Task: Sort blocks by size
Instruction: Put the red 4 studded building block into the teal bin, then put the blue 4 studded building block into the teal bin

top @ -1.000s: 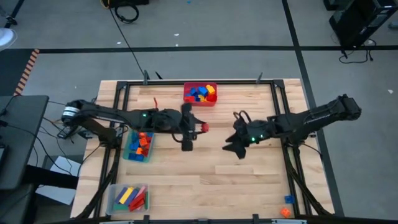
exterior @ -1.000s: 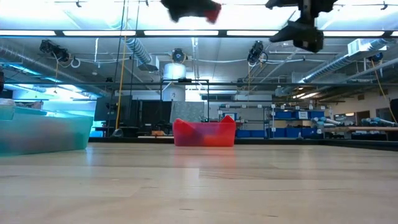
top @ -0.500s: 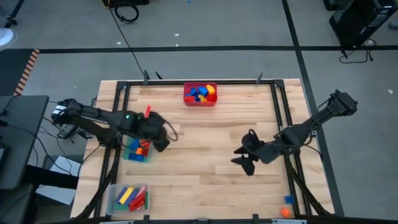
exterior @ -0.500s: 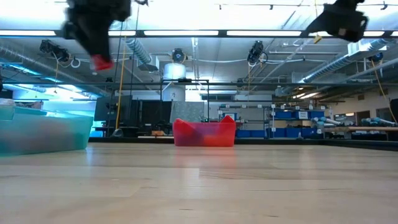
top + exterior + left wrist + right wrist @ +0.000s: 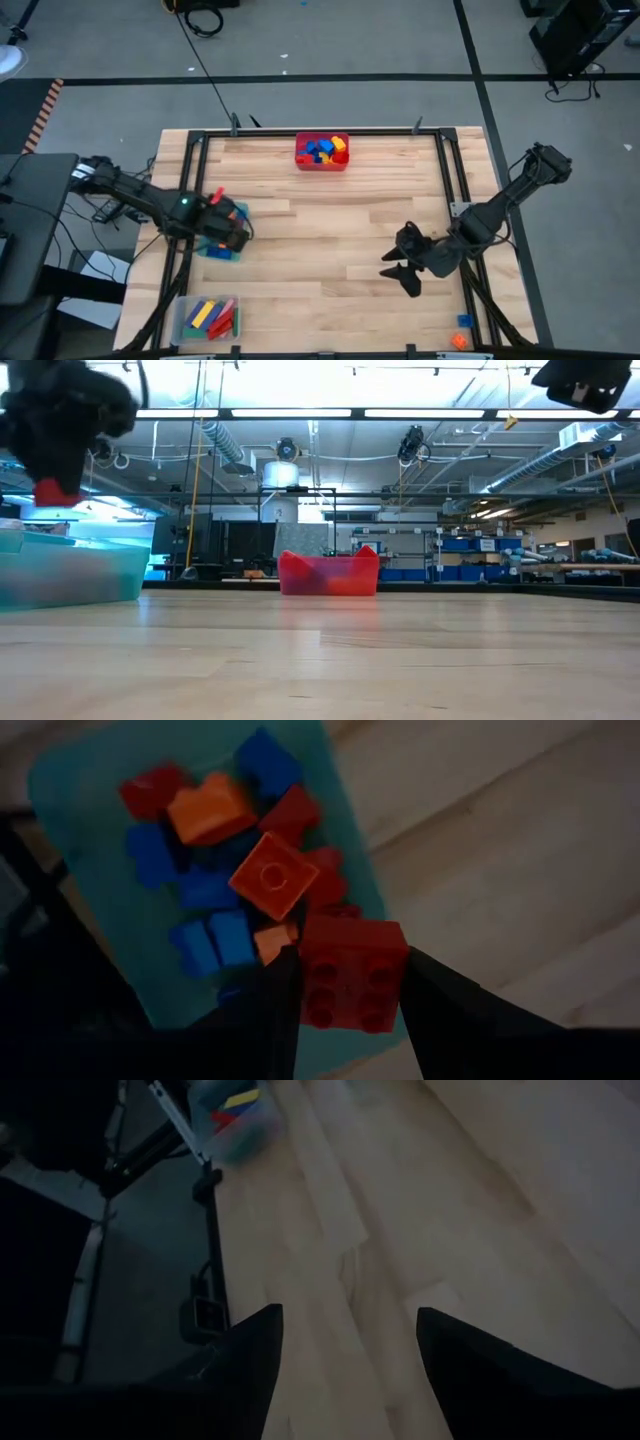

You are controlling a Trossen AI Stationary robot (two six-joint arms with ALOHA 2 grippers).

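Note:
A red studded block (image 5: pixel 352 972) hangs between the fingers of my left gripper (image 5: pixel 219 203), which points down over the teal bin (image 5: pixel 208 246) at the table's left. That bin holds several blue, red and orange blocks (image 5: pixel 215 870). In the low view the red block (image 5: pixel 50 492) is above the teal bin's rim (image 5: pixel 70 550). My right gripper (image 5: pixel 405 270) hovers open over bare wood at the near right, with nothing between its fingers (image 5: pixel 250 1370). My left gripper pinches the red block by two opposite side faces (image 5: pixel 306 970) between its two fingers (image 5: pixel 272 1010). The fingers come from above, pointing down. The block is lifted clear over the teal bin, its studded face turned up toward the wrist.
A red bin (image 5: pixel 322 152) with several blocks stands at the far middle. A clear bin (image 5: pixel 207 318) with long yellow, red and blue bars sits at the near left corner. Two loose blocks (image 5: pixel 461 330) lie near the near right corner. Bare wood (image 5: pixel 330 250) spans the middle.
My left gripper has carried the red block from the table's middle toward the left edge, sinking well down, rolling and tipping to point down over the teal bin. My right gripper has swung toward the near right of the table.

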